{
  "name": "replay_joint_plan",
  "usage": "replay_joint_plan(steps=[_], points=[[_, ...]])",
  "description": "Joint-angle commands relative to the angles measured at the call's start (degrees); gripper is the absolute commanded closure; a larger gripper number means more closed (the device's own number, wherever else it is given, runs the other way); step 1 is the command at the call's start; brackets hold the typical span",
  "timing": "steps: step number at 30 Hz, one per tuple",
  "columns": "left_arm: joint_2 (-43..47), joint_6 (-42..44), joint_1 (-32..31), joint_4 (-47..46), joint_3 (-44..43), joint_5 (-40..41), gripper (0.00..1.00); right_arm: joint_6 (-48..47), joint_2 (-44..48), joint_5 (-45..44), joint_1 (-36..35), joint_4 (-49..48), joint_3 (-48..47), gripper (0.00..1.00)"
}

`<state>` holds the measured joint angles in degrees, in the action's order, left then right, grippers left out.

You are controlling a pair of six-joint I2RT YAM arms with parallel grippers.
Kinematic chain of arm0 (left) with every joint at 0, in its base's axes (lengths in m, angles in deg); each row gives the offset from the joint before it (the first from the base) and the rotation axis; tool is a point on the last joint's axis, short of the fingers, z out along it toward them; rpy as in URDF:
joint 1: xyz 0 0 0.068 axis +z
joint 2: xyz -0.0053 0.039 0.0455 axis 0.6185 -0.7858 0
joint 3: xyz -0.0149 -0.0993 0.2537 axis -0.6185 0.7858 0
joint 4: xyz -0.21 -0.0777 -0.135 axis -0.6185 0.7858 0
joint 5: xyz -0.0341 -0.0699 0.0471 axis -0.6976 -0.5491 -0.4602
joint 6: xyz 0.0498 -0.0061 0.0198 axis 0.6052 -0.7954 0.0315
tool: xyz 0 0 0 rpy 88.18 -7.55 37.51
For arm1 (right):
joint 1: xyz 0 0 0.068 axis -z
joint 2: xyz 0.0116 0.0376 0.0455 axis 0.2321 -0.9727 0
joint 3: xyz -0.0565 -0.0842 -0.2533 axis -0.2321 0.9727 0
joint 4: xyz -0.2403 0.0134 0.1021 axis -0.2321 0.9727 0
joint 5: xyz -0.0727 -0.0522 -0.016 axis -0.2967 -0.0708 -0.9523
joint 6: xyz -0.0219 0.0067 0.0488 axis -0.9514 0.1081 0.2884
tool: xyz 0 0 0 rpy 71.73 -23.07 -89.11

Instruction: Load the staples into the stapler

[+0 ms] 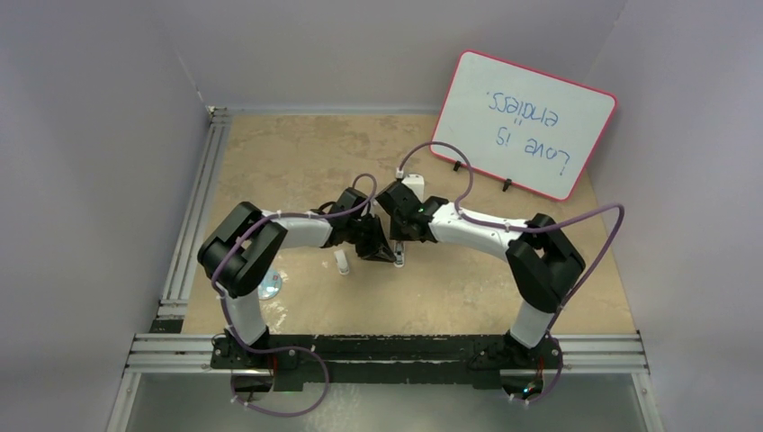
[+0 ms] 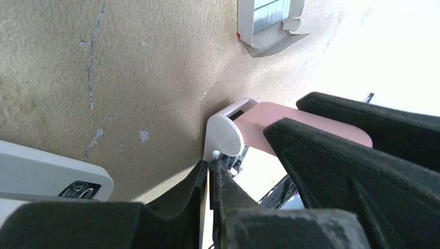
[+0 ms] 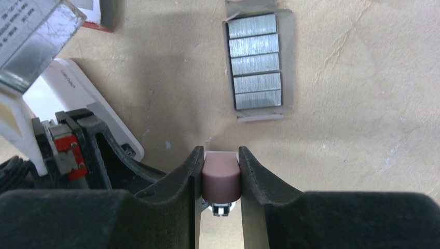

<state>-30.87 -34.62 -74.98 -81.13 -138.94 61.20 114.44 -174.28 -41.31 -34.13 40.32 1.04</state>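
Observation:
The pink stapler (image 3: 221,179) with a white hinge end (image 2: 227,134) sits low over the tabletop between both grippers, at the middle of the top view (image 1: 399,258). My right gripper (image 3: 220,154) is shut on its pink top from both sides. My left gripper (image 2: 210,167) is shut on a thin white edge of the stapler's base, just below the hinge. The staples (image 3: 256,61) lie as several silvery strips in an open cardboard tray, on the table just beyond the stapler. The tray also shows in the left wrist view (image 2: 270,21).
A box with a red edge (image 3: 102,23) and a printed label lies at the top left of the right wrist view, partly cut off. A white rounded object (image 2: 49,171) lies left of the stapler. A pink-framed whiteboard (image 1: 526,121) leans at the back right.

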Motion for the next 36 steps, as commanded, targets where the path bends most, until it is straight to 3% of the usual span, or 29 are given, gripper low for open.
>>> replay_joint_plan(steps=[1,36], points=[[-2.90,0.63,-0.34,3.00,-0.53,3.62,0.95,2.93,3.93,2.62,-1.29,0.40,1.68,0.73],[-3.75,1.83,-0.29,4.58,-1.71,3.74,0.99,13.21,0.37,1.15,-8.94,1.87,8.09,0.77]])
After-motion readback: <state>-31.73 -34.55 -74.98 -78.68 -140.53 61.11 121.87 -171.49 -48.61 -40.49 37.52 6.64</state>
